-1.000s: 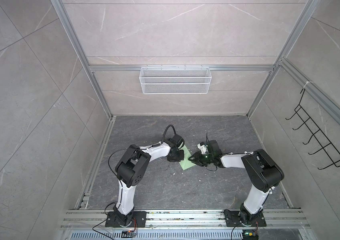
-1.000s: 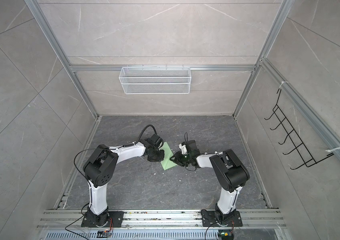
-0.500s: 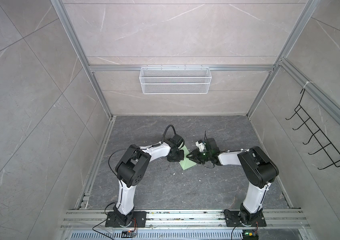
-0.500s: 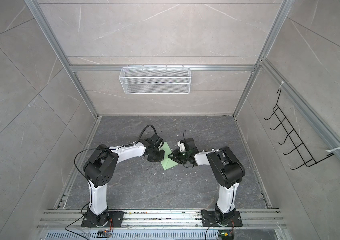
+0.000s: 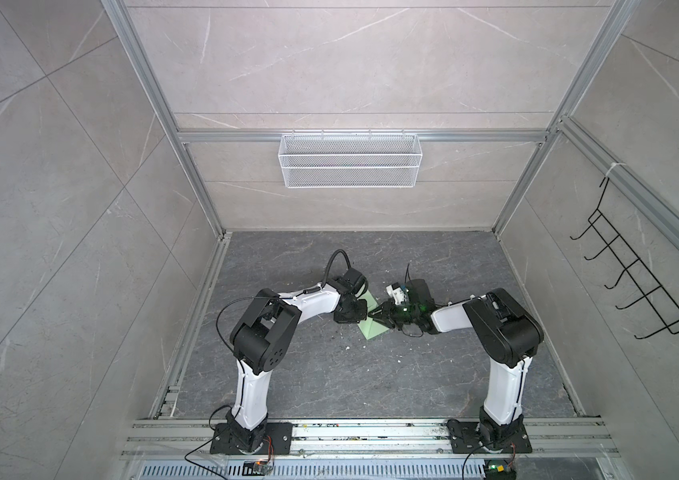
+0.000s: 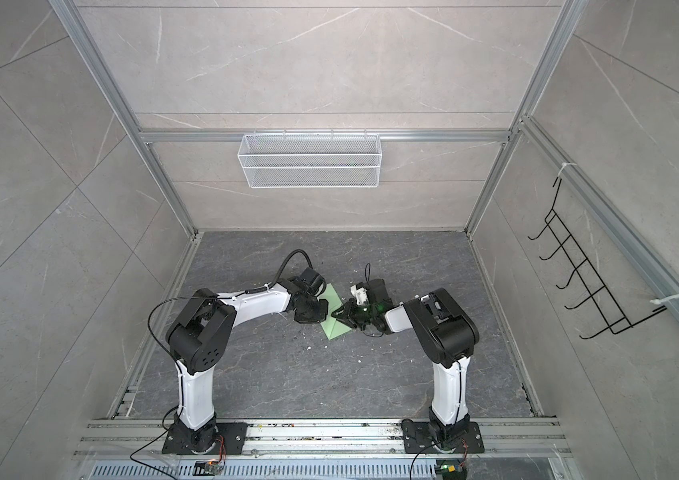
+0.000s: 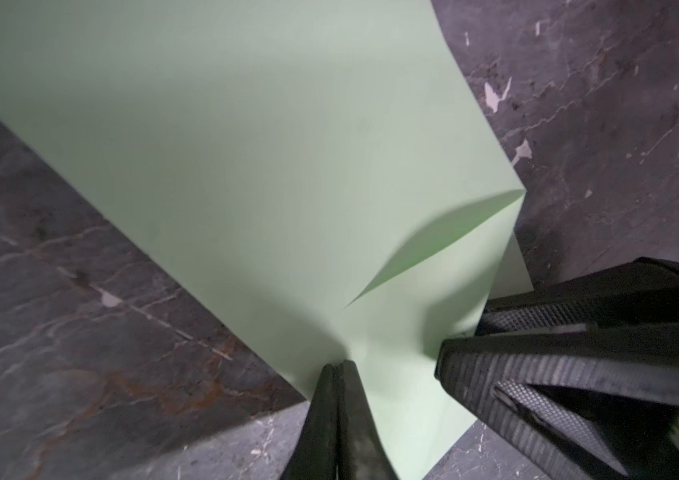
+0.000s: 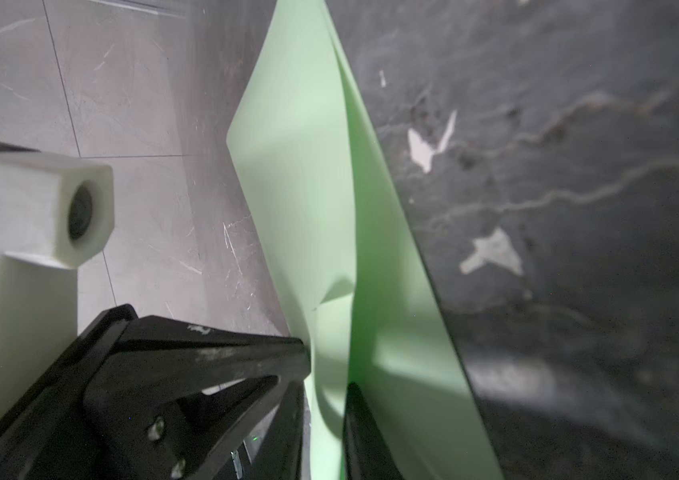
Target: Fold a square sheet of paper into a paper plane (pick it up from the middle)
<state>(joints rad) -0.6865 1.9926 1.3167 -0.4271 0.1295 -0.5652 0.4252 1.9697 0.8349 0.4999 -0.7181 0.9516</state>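
The square sheet of paper [image 5: 372,333] [image 6: 336,329], pale green, lies on the dark floor between the two arms, with a crease and one side lifted. My left gripper [image 7: 337,368] [image 5: 361,323] is shut, its joined fingertips pressing down on the sheet [image 7: 267,166] near one edge. My right gripper [image 8: 328,380] [image 5: 376,322] is closing on the sheet's raised side [image 8: 308,187], one finger on either face. Its ribbed fingers [image 7: 516,370] show close beside my left gripper. The two grippers almost meet in both top views. No paper plane is in view.
White paper scraps [image 8: 491,253] dot the dark marbled floor [image 5: 371,386]. A white wire basket [image 5: 349,160] hangs on the back wall and a black hook rack [image 5: 628,282] on the right wall. A white block with a lens [image 8: 42,208] sits beside my right gripper.
My right gripper has moved left across the sheet towards the left gripper, and its jaws have narrowed onto the raised paper. The left arm has stayed put.
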